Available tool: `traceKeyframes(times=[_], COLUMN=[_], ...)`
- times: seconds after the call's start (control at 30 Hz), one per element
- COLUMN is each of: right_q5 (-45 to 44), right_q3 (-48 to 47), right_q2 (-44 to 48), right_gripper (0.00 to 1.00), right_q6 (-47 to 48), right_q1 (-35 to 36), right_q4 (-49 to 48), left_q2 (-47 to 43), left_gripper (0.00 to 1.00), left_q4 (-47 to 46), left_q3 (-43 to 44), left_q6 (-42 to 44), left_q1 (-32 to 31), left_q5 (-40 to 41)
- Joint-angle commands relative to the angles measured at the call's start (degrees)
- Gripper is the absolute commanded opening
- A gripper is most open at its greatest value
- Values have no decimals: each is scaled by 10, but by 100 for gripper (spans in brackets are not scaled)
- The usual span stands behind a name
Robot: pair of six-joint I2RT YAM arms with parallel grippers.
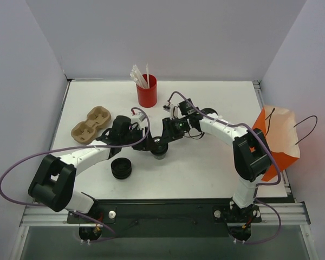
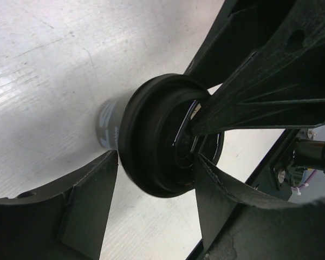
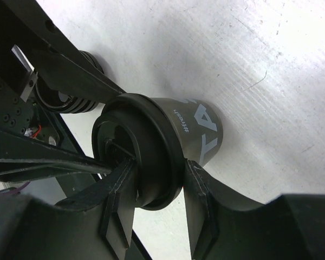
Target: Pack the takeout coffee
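Observation:
One takeout coffee, a small grey cup with a black lid, stands on the table between my two grippers. In the right wrist view the lid is pinched by my right gripper. One finger lies on the lid's top and the other sits under the rim against the cup wall. My left gripper is open, its fingertips spread to either side of the same lid with a gap showing. From above, the left gripper and right gripper meet over the cup.
A low stack of loose black lids lies just left of the cup. A brown cup carrier sits further left, and a red cup of white straws stands at the back. The orange paper bag stands at the table's right edge.

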State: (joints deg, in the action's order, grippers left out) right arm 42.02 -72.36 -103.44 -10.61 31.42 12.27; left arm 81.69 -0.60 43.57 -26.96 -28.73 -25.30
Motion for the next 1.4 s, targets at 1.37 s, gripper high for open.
traceKeyframes(times=[1.37], right_q5=[-70], right_q3=[140], right_q2=[155], right_gripper=[59], right_q6=[-233], right_q1=[-72], right_q4=[-142], left_q2=[95], left_gripper=[51], left_q4=[-68], left_q3=[-54], left_q6=[-61], left_q1=[-25], left_q5=[132])
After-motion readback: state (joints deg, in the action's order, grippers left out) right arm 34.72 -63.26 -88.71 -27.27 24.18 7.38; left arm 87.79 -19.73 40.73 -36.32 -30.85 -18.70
